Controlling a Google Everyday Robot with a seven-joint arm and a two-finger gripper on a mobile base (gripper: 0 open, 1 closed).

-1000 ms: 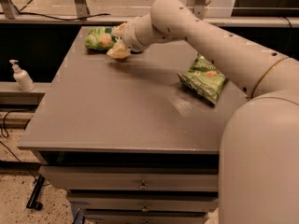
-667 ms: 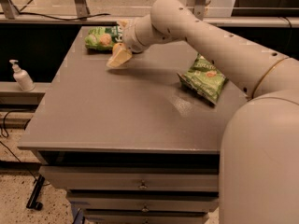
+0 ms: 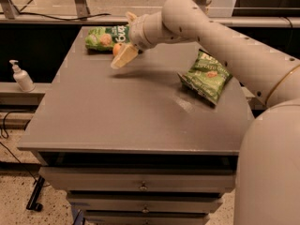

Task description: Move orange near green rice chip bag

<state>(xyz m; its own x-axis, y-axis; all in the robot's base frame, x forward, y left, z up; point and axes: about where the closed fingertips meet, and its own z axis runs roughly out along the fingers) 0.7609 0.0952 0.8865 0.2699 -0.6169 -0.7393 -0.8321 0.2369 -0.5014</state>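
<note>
Count: one orange (image 3: 116, 48); two bags, namely one rice bag (image 3: 103, 37) and one darker chip bag (image 3: 206, 76); one bottle (image 3: 21, 77); one table (image 3: 117, 121); one arm (image 3: 220, 41) with one gripper (image 3: 124, 56).

Positions: we find the orange at the rear left of the table, just beside the rice bag's near right corner; the chip bag lies well apart, on the right side; the bottle stands off the table, on a ledge to the left.

Hidden or unclear: the gripper's pale tip covers the orange's right side, so only a sliver shows; we cannot tell whether the orange touches the rice bag; the wrist covers the rice bag's right end; the robot's body is cut off at the lower right edge; under the table top we count three drawer knobs, the lowest drawer cut off.

Arm pose: it rises from the lower right, crosses over the chip bag's corner, bends high at the rear, then slopes down and left; the gripper hangs tilted just beside the orange, above the table; it is open.
</note>
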